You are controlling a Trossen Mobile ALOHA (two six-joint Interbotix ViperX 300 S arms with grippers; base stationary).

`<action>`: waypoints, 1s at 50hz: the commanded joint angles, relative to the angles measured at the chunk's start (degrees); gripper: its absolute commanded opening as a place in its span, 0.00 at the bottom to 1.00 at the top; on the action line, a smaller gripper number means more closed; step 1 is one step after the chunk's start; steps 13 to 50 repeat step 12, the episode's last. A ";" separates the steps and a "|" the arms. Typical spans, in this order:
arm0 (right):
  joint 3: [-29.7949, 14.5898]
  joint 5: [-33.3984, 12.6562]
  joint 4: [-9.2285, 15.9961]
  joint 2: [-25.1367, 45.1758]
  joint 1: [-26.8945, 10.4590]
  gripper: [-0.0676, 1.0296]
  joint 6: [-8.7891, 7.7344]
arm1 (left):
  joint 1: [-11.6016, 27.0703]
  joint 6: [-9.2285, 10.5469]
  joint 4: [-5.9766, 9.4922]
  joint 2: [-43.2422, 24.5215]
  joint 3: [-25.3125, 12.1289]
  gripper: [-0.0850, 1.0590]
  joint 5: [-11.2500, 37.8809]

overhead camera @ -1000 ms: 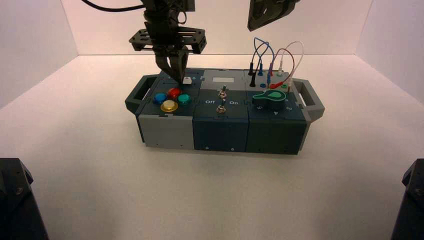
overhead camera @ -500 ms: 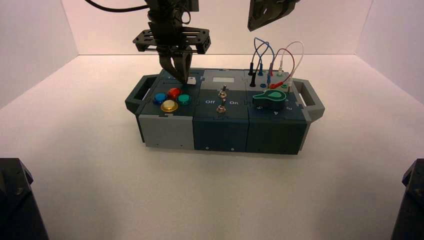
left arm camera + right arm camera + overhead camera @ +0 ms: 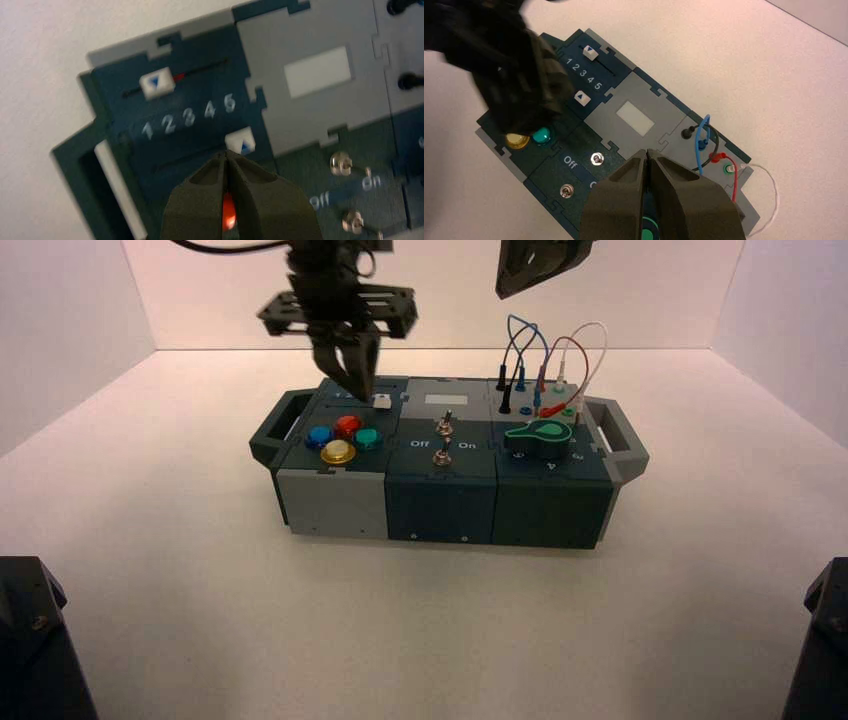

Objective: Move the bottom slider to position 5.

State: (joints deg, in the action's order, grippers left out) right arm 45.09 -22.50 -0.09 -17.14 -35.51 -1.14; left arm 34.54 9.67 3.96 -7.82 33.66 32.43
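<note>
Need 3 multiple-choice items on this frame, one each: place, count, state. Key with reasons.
1. Where is the bottom slider?
A) beside numeral 1
B) beside numeral 3
C) beside numeral 5

2. How many toggle switches are on the box?
A) one
B) two
C) four

3. How are the left gripper's fingers?
A) wide open
B) shut on a wire
C) shut, with nothing between them

1: C, the left wrist view shows the bottom slider at the 5 end of its track.
2: B, two metal toggle switches stand by the Off lettering.
3: C, the left gripper has its fingertips meeting, near the bottom slider.
</note>
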 commanded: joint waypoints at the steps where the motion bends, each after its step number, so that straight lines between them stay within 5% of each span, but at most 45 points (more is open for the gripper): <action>1: -1.85 0.18 -0.09 -1.58 0.00 0.04 -0.09 | -1.85 0.44 -0.26 5.36 1.49 0.05 -0.18; 50: -1.67 0.00 -0.09 -2.02 0.00 0.04 -0.09 | -3.08 0.44 -0.26 8.70 3.25 0.05 -0.18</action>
